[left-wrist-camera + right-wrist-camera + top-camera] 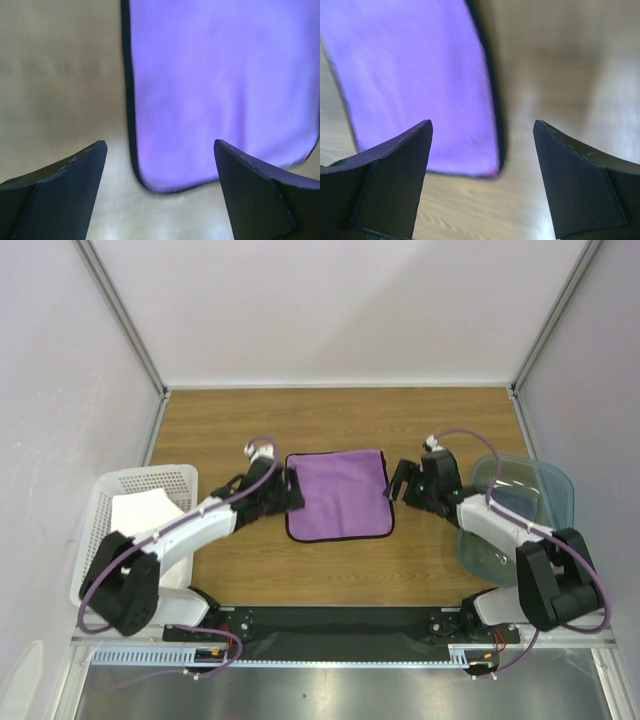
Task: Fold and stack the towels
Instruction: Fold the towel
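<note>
Nearest the arm bases, on the left, the white perforated basket of hard plastic held the white towel, lying flat; on the right stood the translucent teal bin, smooth-walled and rounded. Farther in, the left gripper and the right gripper flanked the purple towel, one just beside each side edge, both with jaws spread wide and gripping nothing. That towel lay flat at mid-table, a soft, fine-napped rectangle with rounded corners and dark edging; whether it was already folded I could not tell. A navy towel showed in the teal bin. Most of the job seemingly remained, since no stack existed yet. Beyond stretched the wood-grain table
</note>
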Controlling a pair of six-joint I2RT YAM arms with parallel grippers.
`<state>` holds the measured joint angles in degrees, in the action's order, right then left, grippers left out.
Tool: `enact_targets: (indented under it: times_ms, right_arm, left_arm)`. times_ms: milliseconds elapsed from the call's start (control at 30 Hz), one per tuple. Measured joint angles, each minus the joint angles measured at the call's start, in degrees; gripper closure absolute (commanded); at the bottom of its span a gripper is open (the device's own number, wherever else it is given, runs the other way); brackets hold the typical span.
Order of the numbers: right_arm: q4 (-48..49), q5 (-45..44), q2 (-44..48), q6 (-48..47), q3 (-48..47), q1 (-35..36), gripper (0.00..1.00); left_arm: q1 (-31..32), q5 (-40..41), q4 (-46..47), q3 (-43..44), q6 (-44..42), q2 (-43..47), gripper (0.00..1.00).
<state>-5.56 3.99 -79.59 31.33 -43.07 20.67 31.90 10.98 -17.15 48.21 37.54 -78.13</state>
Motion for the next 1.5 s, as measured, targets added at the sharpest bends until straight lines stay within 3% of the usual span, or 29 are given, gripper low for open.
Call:
enact_targets:
  times_ms: [133, 300, 633, 833, 933, 1067, 1200, 1500]
  right_arm:
    - [-2.3, 0.4, 5.2, 2.9, 6.3, 0.0, 0.16]
    - [-2.7, 0.9, 10.2, 5.9, 10.8, 0.0, 0.19]
    - [-2.3, 1.0, 10.7, 7.7, 12.1, 0.0, 0.21]
    - [-1.9, 1.1, 10.6, 7.8, 12.1, 0.0, 0.25]
    - [-0.9, 1.7, 10.3, 8.0, 12.2, 0.0, 0.26]
    - [1.5, 2.8, 8.5, 9.0, 12.9, 0.0, 0.28]
    - [3.1, 4.1, 6.1, 10.3, 14.5, 0.6, 0.30]
    - [8.0, 4.6, 5.7, 12.7, 16.6, 2.6, 0.38]
  left_arm:
    - [2.5, -2.7, 0.3, -10.8, 4.8, 6.1, 0.14]
    - [4.4, -3.6, 2.3, -17.8, 10.8, 11.3, 0.23]
    - [5.7, -3.4, 9.0, -23.2, 21.2, 12.0, 0.33]
    - [5.9, -2.1, 12.1, -23.3, 25.1, 8.7, 0.45]
    - [5.9, -1.9, 13.6, -23.3, 26.6, 7.2, 0.54]
    - [6.0, -1.7, 14.8, -23.0, 28.0, 5.0, 0.86]
    - [6.2, -1.5, 14.7, -22.6, 28.4, 4.0, 1.00]
    - [6.5, -0.6, 13.4, -21.8, 28.4, 3.7, 1.00]
